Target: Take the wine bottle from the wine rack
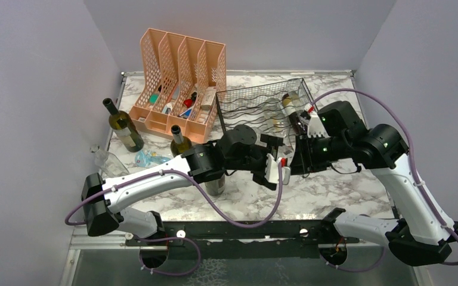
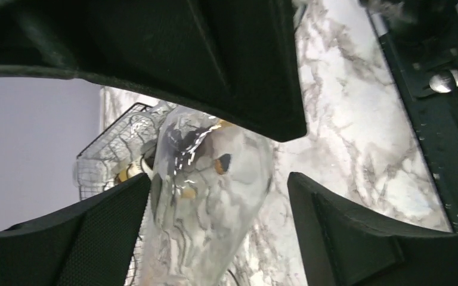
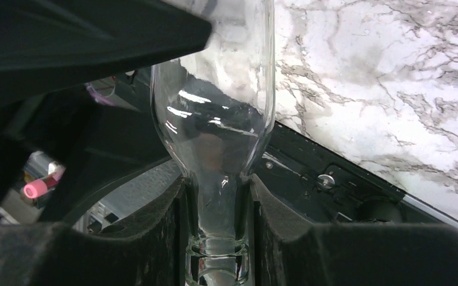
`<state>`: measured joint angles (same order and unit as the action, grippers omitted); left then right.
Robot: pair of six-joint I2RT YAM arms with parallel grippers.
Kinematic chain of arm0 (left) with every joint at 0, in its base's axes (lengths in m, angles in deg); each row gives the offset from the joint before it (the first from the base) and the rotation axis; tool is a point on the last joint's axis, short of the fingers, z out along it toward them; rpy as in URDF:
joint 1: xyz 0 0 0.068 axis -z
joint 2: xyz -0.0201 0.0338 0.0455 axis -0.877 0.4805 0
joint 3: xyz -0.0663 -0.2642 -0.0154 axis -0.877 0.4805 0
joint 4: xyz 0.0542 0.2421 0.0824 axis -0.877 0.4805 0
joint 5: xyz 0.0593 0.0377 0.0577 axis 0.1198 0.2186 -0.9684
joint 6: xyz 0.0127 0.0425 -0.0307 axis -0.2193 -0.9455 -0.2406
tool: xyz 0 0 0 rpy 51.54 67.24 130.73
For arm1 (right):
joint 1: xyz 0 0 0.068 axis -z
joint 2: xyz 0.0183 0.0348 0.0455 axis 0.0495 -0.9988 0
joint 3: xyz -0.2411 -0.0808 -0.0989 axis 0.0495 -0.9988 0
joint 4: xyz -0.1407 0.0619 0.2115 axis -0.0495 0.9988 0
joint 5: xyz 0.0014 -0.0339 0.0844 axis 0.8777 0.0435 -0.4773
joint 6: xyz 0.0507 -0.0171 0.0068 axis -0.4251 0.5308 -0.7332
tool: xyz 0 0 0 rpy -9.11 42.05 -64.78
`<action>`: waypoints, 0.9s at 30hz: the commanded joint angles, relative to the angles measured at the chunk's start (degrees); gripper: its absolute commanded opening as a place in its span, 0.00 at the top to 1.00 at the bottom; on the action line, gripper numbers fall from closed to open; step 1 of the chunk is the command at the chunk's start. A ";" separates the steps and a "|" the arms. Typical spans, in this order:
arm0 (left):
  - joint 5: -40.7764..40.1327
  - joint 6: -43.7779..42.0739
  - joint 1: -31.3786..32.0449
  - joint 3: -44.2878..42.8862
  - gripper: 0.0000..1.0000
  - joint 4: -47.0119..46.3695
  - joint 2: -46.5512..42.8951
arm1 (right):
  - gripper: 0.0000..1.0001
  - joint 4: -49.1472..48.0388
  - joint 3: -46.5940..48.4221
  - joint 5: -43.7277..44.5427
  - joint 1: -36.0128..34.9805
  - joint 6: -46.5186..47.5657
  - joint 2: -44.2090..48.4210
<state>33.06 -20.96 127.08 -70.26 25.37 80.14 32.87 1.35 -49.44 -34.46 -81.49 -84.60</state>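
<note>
Right wrist view shows the right end effector (image 3: 217, 190) clamping the clear wine bottle (image 3: 214, 107) by its neck, just in front of the wine rack (image 1: 256, 104) above the counter (image 3: 364, 77), left end effector (image 2: 219, 179) open around its body, so slick glass could slip.

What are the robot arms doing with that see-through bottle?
The right hand is shut on the neck of the clear bottle, holding it in front of the black wine rack. The left hand is open around the bottle's wide body.
</note>
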 commanded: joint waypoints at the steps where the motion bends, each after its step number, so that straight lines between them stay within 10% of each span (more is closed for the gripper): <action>1: -7.97 -2.64 1.03 2.98 0.17 -5.79 1.17 | 0.99 -2.22 0.91 -4.38 -0.23 -0.85 2.10; 5: -12.28 -1.34 1.22 7.23 0.53 -14.22 -0.26 | 0.96 -2.90 1.24 -6.22 -0.23 -0.97 2.88; 9: -13.77 3.06 1.22 10.36 0.76 -19.74 -2.59 | 0.48 -4.10 3.24 0.08 -0.23 -0.59 4.31; 12: -14.65 8.13 1.17 10.78 0.93 -22.31 -2.76 | 0.29 -9.77 2.37 7.38 -0.23 0.63 6.53; 27: -17.62 22.27 1.20 12.39 0.99 -27.98 -2.14 | 0.42 -28.42 -9.36 17.26 -0.23 2.59 9.70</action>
<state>16.71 -2.29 128.15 -57.60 4.08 79.12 11.15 -6.04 -34.07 -34.46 -79.08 -73.93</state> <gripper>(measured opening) 0.596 0.598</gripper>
